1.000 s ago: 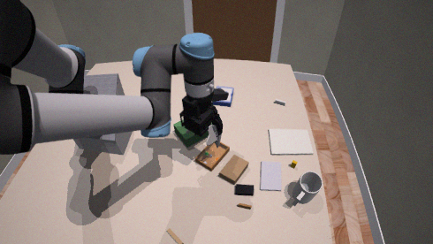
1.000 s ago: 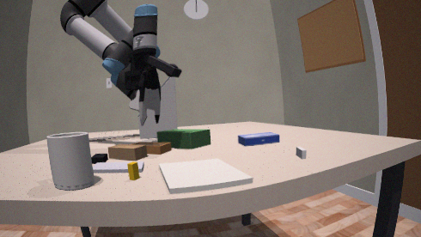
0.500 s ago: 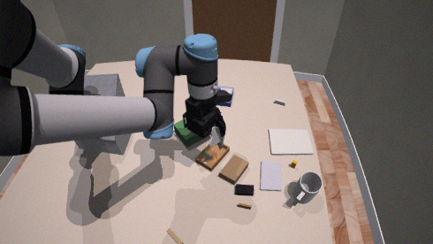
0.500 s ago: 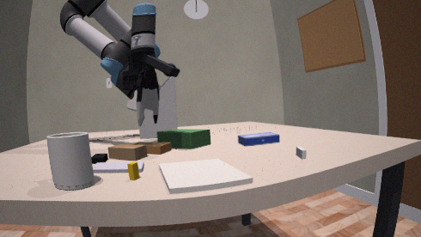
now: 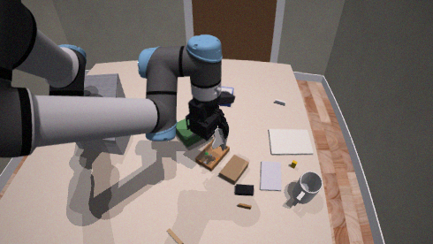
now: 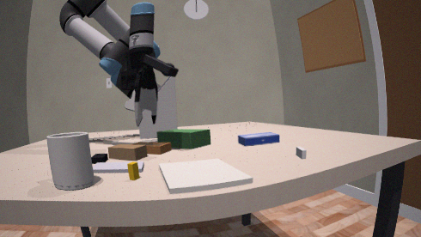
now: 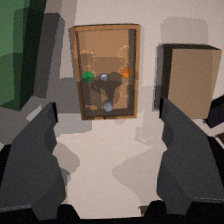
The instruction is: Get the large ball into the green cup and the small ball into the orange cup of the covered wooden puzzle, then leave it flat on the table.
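The covered wooden puzzle (image 7: 105, 71) lies flat on the table; it also shows in the top view (image 5: 212, 156) and the exterior view (image 6: 156, 147). Inside it, the green cup (image 7: 88, 76) is at the left and the orange cup (image 7: 125, 73) at the right. One grey ball sits between the cups, close to the green one. A second grey ball lies near the puzzle's lower edge. I cannot tell which is larger. My gripper (image 7: 107, 101) (image 5: 216, 138) (image 6: 146, 118) hangs open and empty above the puzzle, well clear of it.
A green block (image 7: 17, 50) lies left of the puzzle and a brown block (image 7: 189, 80) right of it. Farther right are a black block (image 5: 244, 189), white slabs (image 5: 290, 141), a small yellow block (image 5: 293, 163) and a grey mug (image 5: 307, 186). A blue box (image 6: 259, 138) lies behind.
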`<action>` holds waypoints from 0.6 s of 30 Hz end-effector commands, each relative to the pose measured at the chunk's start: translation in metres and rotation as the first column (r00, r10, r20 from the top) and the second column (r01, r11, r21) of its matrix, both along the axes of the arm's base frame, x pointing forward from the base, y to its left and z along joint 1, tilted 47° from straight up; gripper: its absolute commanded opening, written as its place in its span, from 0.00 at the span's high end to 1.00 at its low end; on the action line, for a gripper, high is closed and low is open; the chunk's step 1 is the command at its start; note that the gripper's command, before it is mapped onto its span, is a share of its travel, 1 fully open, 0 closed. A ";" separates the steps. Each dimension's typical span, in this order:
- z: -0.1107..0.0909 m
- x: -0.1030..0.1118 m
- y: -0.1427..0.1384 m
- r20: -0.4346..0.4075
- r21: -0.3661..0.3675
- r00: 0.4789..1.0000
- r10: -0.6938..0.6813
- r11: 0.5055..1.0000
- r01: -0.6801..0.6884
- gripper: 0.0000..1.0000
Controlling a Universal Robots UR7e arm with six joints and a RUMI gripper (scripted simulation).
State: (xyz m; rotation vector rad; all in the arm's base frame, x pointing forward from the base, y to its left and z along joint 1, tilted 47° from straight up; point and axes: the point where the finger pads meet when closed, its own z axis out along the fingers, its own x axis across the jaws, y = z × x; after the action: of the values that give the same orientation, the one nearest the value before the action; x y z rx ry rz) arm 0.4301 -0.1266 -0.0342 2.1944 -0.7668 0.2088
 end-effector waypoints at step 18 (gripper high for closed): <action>-0.014 -0.001 -0.015 0.001 0.000 1.000 0.001 1.000 -0.001 0.45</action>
State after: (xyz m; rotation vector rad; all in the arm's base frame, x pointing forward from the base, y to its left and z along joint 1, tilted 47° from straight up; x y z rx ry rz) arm 0.4290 -0.1371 -0.0437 2.1941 -0.7672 0.2081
